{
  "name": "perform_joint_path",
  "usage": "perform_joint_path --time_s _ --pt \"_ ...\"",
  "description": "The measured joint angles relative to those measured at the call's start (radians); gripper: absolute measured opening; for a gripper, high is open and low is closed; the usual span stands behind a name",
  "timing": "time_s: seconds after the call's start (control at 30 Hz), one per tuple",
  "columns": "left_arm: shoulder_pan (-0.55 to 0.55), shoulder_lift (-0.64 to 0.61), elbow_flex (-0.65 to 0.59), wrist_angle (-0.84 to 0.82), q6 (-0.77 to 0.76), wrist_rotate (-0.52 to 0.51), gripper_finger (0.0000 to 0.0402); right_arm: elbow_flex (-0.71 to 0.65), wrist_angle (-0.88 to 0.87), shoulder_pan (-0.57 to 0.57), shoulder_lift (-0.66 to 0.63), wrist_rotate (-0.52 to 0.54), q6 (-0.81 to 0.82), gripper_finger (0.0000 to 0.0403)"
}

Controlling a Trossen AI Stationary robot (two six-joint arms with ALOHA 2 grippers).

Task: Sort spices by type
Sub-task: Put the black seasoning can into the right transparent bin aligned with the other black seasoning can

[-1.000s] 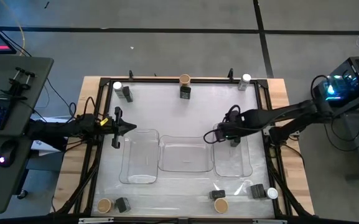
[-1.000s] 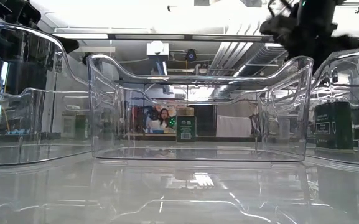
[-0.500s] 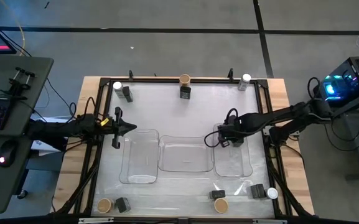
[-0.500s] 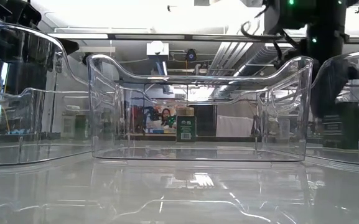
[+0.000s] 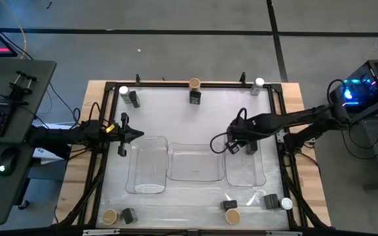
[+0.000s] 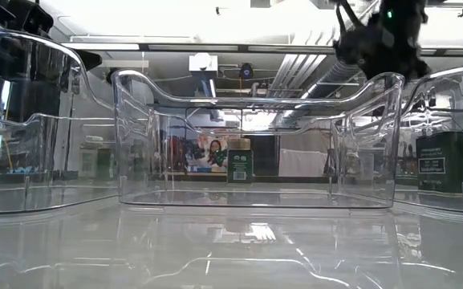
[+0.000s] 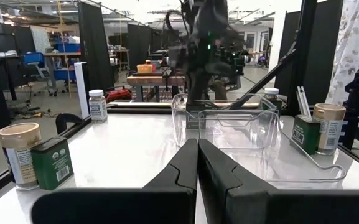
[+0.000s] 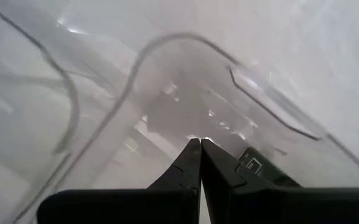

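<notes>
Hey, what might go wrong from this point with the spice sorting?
The right gripper hangs shut over the right tray's rim near the black box lying inside; a low sweep may clip the rim and shove the tray. The trays sit nearly touching, so one nudge may shift all three. Remaining spices stand in tight pairs, so a grab could topple a neighbour.

The left arm is reaching in from the desk's left edge, raised and level, its left claw pointing toward the desk's middle with the two fingers pressed together, holding nothing. The right arm is stretching in from the right edge, bending at the elbow, its right claw hanging raised right of the desk's centre, fingers closing tip to tip, gripping nothing
</notes>
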Motion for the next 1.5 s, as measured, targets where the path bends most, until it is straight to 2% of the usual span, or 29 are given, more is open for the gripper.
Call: perform_joint_path --time_s 0.2,0.37,0.53,0.67,0.8,0.93,1.07,1.17,1.3,1.5 --pt "0.000 0.000 0.000 0.000 0.000 0.000 0.0000 0.108 -0.059 0.053 0.000 -0.021 -0.067 0.0001" --pt "0.000 0.000 0.000 0.000 0.000 0.000 0.0000 0.173 -0.129 0.161 0.000 -0.104 -0.030 0.0001" --pt "0.000 0.000 0.000 0.000 0.000 0.000 0.0000 0.197 -0.167 0.339 -0.001 -0.204 0.169 0.0001" --pt "0.000 0.000 0.000 0.000 0.000 0.000 0.0000 0.161 -0.166 0.491 0.000 -0.245 0.462 0.0005" --pt "0.000 0.000 0.000 0.000 0.000 0.000 0.0000 0.130 -0.172 0.620 -0.001 -0.302 0.735 0.0048" --pt "0.000 0.000 0.000 0.000 0.000 0.000 0.0000 0.110 -0.160 0.729 0.000 -0.355 0.954 0.0127" --pt "0.000 0.000 0.000 0.000 0.000 0.000 0.0000 0.064 -0.098 0.811 0.000 -0.378 1.090 0.0212" --pt "0.000 0.000 0.000 0.000 0.000 0.000 0.0000 -0.003 -0.036 0.838 0.000 -0.396 1.165 0.0257" --pt "0.000 0.000 0.000 0.000 0.000 0.000 0.0000 -0.101 0.032 0.837 0.000 -0.440 1.184 0.0281" --pt "0.000 0.000 0.000 0.000 0.000 0.000 0.0000 -0.188 0.157 0.818 0.000 -0.439 1.197 0.0284"
